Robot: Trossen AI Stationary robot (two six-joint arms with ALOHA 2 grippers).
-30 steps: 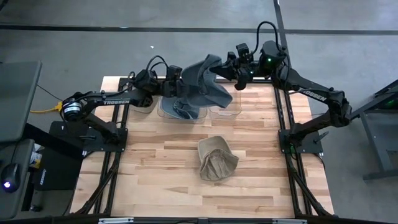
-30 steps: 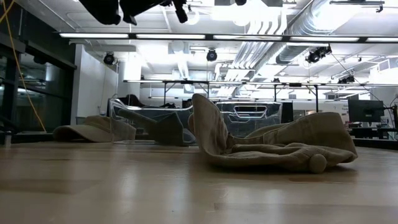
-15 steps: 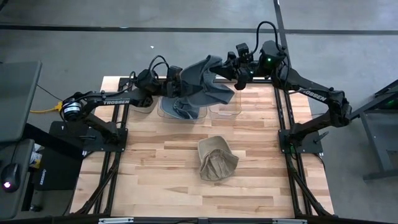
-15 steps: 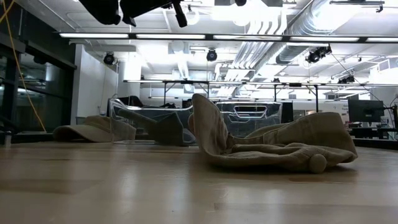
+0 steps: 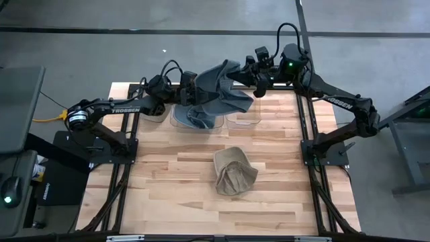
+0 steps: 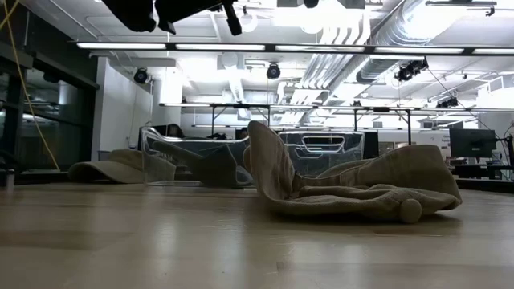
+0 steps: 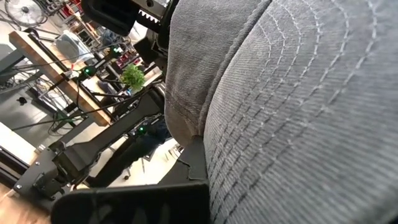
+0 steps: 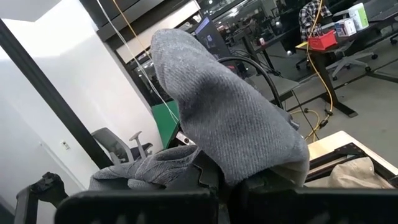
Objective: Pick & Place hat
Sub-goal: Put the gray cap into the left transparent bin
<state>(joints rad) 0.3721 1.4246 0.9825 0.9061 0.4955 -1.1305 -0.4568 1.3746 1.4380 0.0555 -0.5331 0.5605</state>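
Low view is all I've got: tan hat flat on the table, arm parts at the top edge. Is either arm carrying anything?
Observer: Yes. The high view shows a grey hat held in the air between the left gripper and the right gripper.
Operator: Where over the table?
Observer: At the far edge, above the clear bin.
Operator: Both really gripping?
Observer: Grey fabric fills the right wrist view down to its fingers, and ribbed grey fabric fills the left wrist view.
Operator: And the tan hat?
Observer: The tan hat lies apart, near the table's middle, with neither gripper on it.
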